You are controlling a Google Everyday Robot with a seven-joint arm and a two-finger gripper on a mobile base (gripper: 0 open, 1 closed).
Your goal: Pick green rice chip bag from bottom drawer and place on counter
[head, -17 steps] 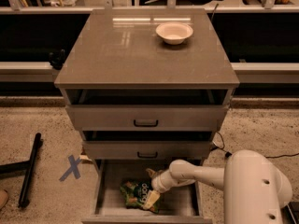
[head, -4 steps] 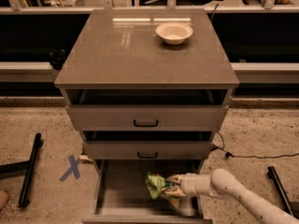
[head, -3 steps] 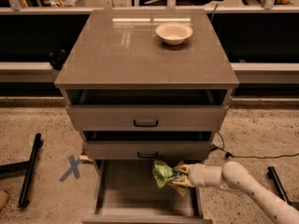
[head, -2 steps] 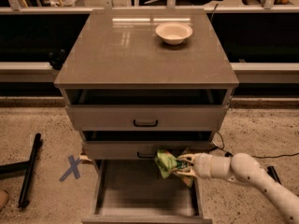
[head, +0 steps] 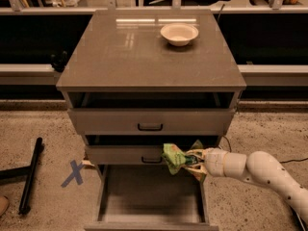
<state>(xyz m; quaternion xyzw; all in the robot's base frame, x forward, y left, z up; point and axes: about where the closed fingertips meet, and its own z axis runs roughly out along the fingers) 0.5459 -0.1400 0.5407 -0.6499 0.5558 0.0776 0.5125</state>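
Observation:
The green rice chip bag (head: 174,157) hangs in my gripper (head: 191,160), which is shut on it, in front of the middle drawer front and above the right side of the open bottom drawer (head: 149,191). The drawer's floor is bare. My white arm (head: 260,172) reaches in from the lower right. The counter (head: 144,52), the glossy grey-brown top of the cabinet, lies well above the bag.
A white bowl (head: 179,33) stands at the back right of the counter. Two closed drawer fronts with black handles (head: 150,127) sit above the open drawer. A black bar (head: 30,177) and a blue X mark (head: 73,173) lie on the floor at left.
The bag was lifted out of the bottom drawer. My gripper has risen with it to the height of the middle drawer front and drawn slightly right.

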